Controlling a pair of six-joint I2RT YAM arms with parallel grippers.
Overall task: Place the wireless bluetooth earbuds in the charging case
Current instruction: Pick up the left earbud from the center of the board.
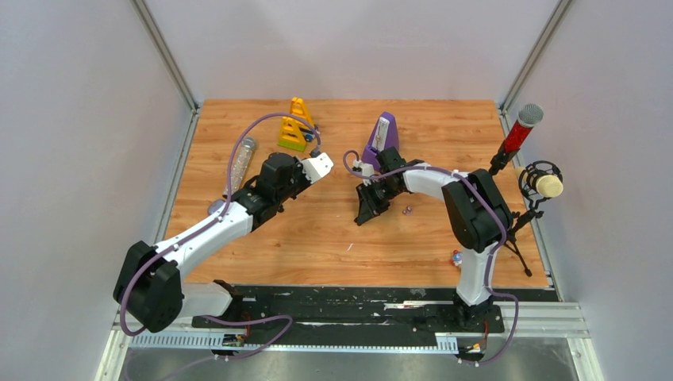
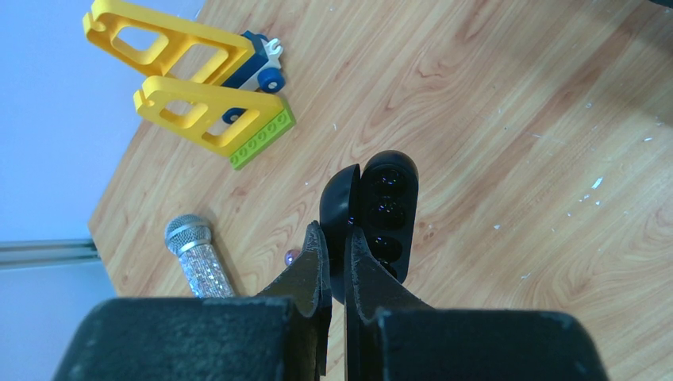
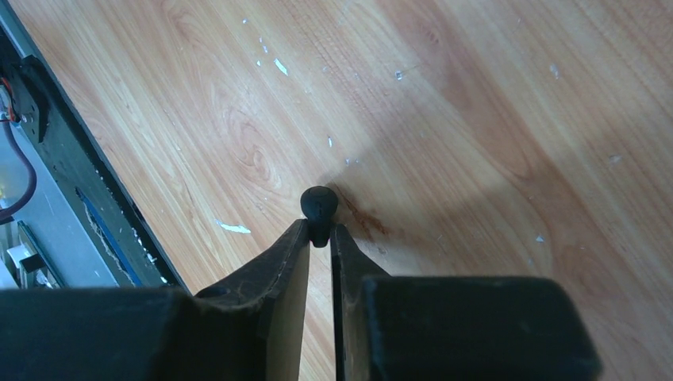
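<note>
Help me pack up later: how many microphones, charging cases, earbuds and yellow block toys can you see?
Microphones: 3 (silver glitter microphone, red microphone, cream foam microphone)
Charging case: 1, clamped in the left gripper
Earbud: 1 plainly seen, between the right gripper's open fingers
Yellow block toy: 1
Total: 6

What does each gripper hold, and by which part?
Left gripper: the open charging case, by its near end. Right gripper: nothing yet; its open fingers are around one earbud's lower part.

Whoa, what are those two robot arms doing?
The left pincer is shut on the open black charging case, holding it up. The right pincer is about to pinch one tiny black earbud by its stem. The two arms are apart, so that earbud is not in the case yet.
</note>
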